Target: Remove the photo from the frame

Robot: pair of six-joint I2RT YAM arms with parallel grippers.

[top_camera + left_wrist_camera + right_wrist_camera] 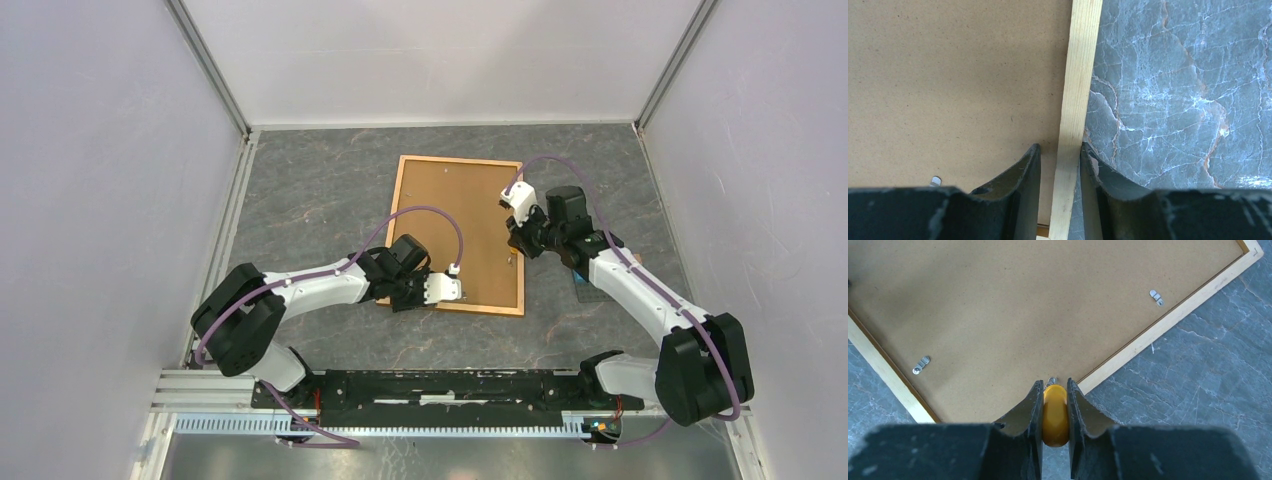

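The frame (455, 232) lies face down on the counter (330, 190), so the photo is hidden under its brown back. The risk: the yellow tool (1054, 415) slips off the small metal clip (1051, 381) and gouges the back. The right hand (1053, 390) pinches that tool, pointing down. The left hand (1060, 155) straddles the frame's near rail, narrow, steadying it.

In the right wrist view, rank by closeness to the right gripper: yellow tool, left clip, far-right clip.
1. yellow tool, pinched by the right gripper.
2. left clip, near the frame's left rail.
3. far-right clip, upper right.
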